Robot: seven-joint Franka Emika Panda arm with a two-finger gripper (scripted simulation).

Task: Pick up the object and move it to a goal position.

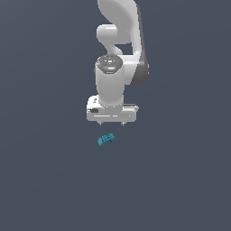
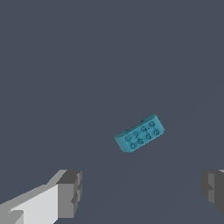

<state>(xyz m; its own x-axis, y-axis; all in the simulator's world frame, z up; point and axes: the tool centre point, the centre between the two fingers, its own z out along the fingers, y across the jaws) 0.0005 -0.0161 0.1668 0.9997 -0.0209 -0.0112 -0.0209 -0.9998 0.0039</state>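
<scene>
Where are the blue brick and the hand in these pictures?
blue brick [image 2: 140, 135]: wrist view, on its studded top face.
blue brick [image 1: 106, 140]: exterior view, on its middle.
hand [image 1: 111, 123]: exterior view, midway between the fingertips, open above the brick.

Arm [image 1: 118, 27] cut off above

- Flat, even simulator light; the dim slate-grey ground [image 1: 45, 189] shows no cast shadows or glare.
- The white arm [image 1: 110, 85] is softly shaded.
- Both views are slightly soft and low-resolution, without edge distortion.
</scene>
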